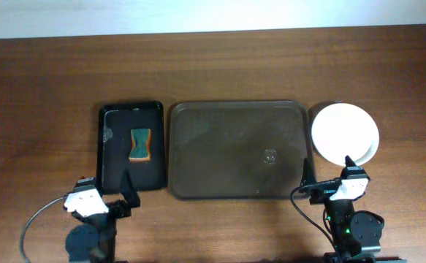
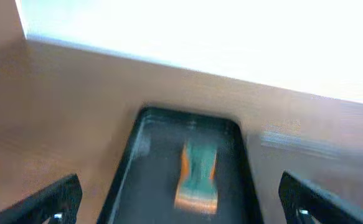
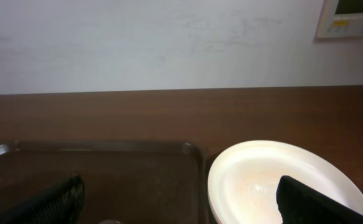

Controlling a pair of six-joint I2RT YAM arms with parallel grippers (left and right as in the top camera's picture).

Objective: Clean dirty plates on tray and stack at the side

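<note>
A large dark brown tray (image 1: 234, 150) lies at the table's middle with no plates on it; it also shows in the right wrist view (image 3: 94, 168). White plates (image 1: 344, 134) sit stacked just right of the tray, also in the right wrist view (image 3: 281, 183). A green and orange sponge (image 1: 139, 144) lies in a small black tray (image 1: 110, 146), blurred in the left wrist view (image 2: 198, 174). My left gripper (image 1: 110, 197) is open and empty near the black tray's front edge. My right gripper (image 1: 328, 179) is open and empty, in front of the plates.
A small round mark (image 1: 270, 155) shows on the brown tray's right part. A white wall (image 3: 169, 43) rises behind the table's far edge. Bare wooden tabletop (image 1: 37, 109) spreads at the left and along the back.
</note>
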